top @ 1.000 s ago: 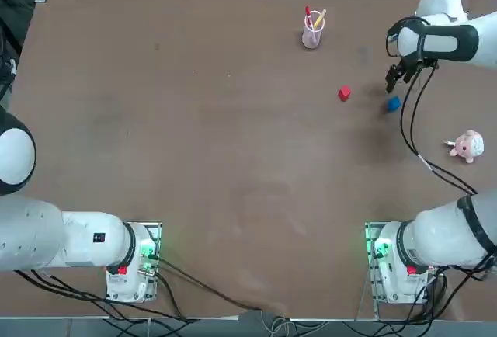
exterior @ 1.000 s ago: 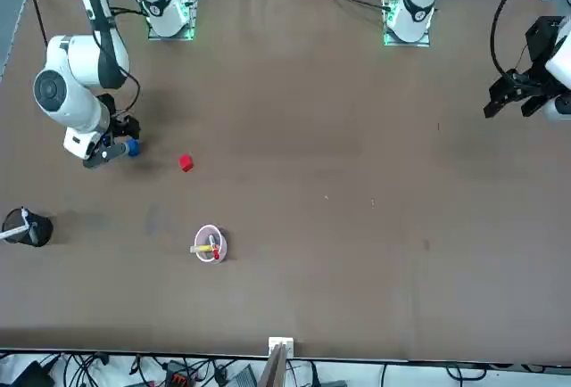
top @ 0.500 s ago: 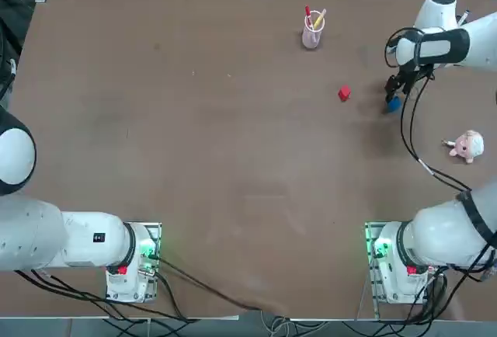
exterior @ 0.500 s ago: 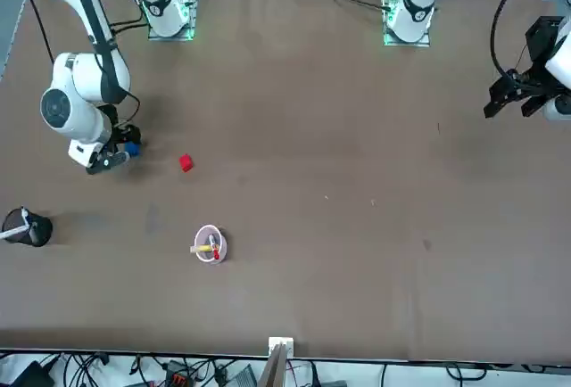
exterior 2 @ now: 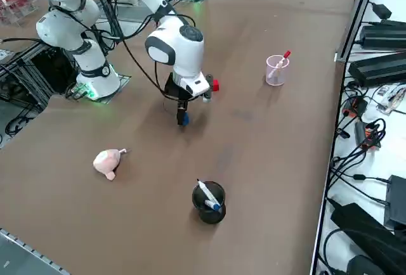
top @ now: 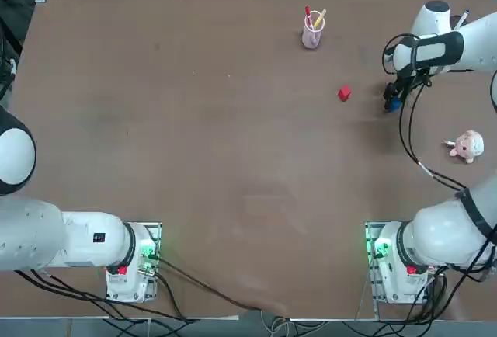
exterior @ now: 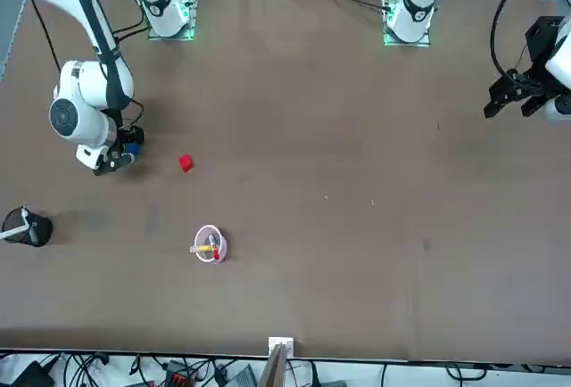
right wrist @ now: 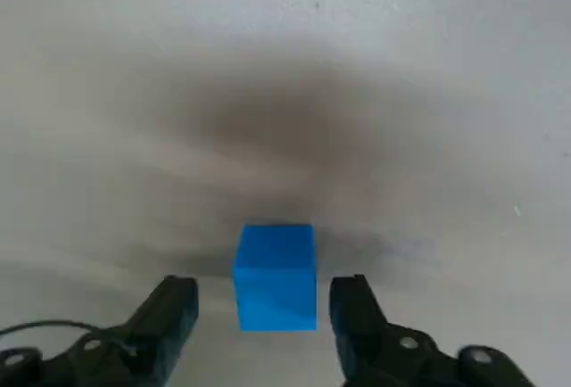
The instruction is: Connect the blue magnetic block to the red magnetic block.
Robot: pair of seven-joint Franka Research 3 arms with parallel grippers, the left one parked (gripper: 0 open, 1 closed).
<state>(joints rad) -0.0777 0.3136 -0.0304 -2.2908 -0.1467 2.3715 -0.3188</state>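
The blue magnetic block [right wrist: 276, 275] rests on the brown table between the fingers of my right gripper [right wrist: 263, 289], which is lowered over it. The jaws are open, and a narrow gap shows on each side of the cube. From overhead the blue magnetic block [top: 394, 105] peeks out under the right gripper [top: 391, 101] at the table's far right. The red magnetic block [top: 344, 94] lies alone a short way to its left, apart from it. The front view shows the blue block [exterior: 130, 148] at the gripper and the red block [exterior: 185, 163] beside it.
A pink cup [top: 312, 34] holding pens stands beyond the red block. A pink plush toy [top: 467, 146] lies nearer my base, to the right. A black cup [exterior 2: 208, 202] with pens stands at the table's right side. The arm's cable [top: 408, 139] hangs near the blocks.
My right gripper has come down from above and beyond the blue block to straddle it. Its fingers have started to narrow. Both blocks stay where they were.
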